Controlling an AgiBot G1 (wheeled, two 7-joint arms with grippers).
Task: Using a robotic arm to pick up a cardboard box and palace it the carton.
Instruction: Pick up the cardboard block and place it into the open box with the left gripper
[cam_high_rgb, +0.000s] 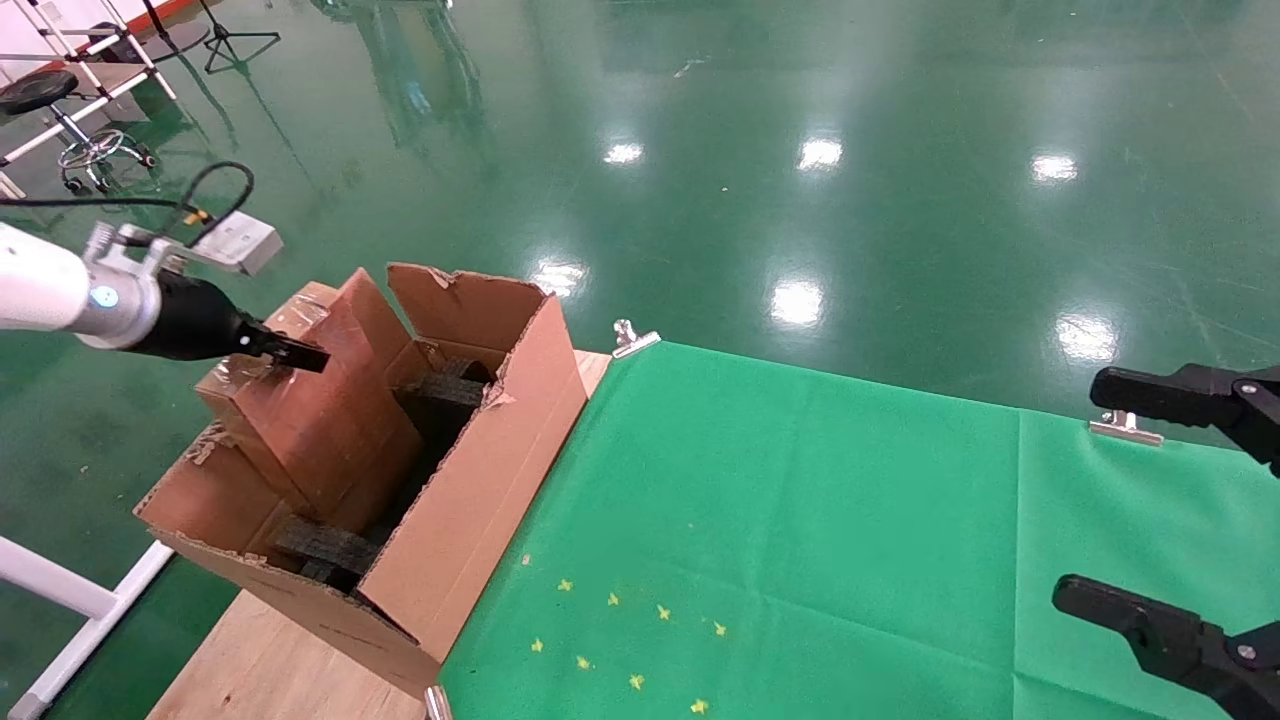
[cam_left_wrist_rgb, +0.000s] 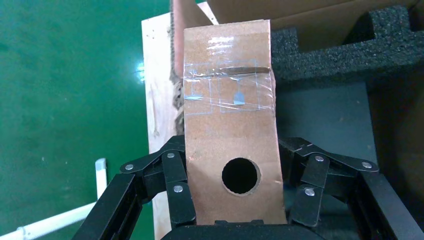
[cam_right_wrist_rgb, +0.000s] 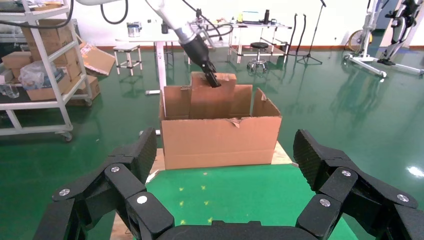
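- Cardboard box (cam_high_rgb: 300, 400) was the thing in play, and it was already partly down inside the carton (cam_high_rgb: 470, 510), standing on its narrow edge between the black foam blocks (cam_high_rgb: 330, 552), with its top end poking up past the ragged flaps.
- So I'd call this the placing step, pretty far along: pickup done, box lowered in, release not yet done.
- Left tool (cam_high_rgb: 290, 352) on the robotic arm (cam_high_rgb: 60, 290) was clamped on the box's top narrow end. In the left wrist view the box (cam_left_wrist_rgb: 231, 150) sat squarely between the linkage fingers (cam_left_wrist_rgb: 177, 192), round hole (cam_left_wrist_rgb: 240, 175) facing the camera and clear tape across the end further out.
- Pose-wise, that arm reached in from the robot's left side, tool angled down toward the carton, wrist camera (cam_high_rgb: 235, 243) sticking up on its bracket.
- Next move, my guess: ease it down until the box seats in the foam slot, then open up and pull away without dragging it back out. Can't see the slot bottom, so no idea how much travel was left.
- Right tool (cam_high_rgb: 1190, 520) was parked over the green surface (cam_high_rgb: 800, 520), well away from the carton, jaws spread wide and holding nothing.
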